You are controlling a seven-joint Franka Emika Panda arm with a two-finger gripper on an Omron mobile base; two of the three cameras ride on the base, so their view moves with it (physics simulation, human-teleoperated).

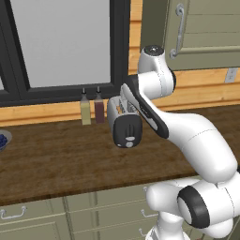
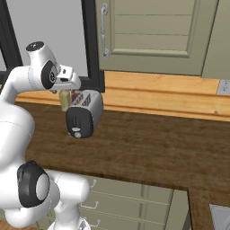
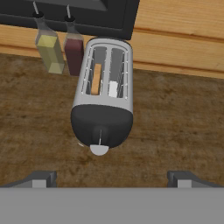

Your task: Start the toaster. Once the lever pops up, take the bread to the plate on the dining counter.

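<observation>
Toaster [image 3: 103, 100], silver-grey with two slots, standing on the dark wood worktop [image 3: 175, 122] near the back wall; its black end face turns toward me. Bread [image 3: 96, 79], a tan slice seated in the left slot as my hand view shows it. Lever [image 3: 100, 135], a slim tab on the end face, just above the pale dial [image 3: 99, 150]. My pincer [image 3: 112, 177] hangs above and in front of that face, released, tips wide apart, holding nothing.

Hazards, as I judge them: the tab is narrow and the dial sits directly under it, so a slightly low approach would press the dial instead. A push that is not straight down the face could slide the light toaster into the yellow bottle [image 3: 48, 48] and dark red bottle [image 3: 73, 50] just left of its far end.
</observation>
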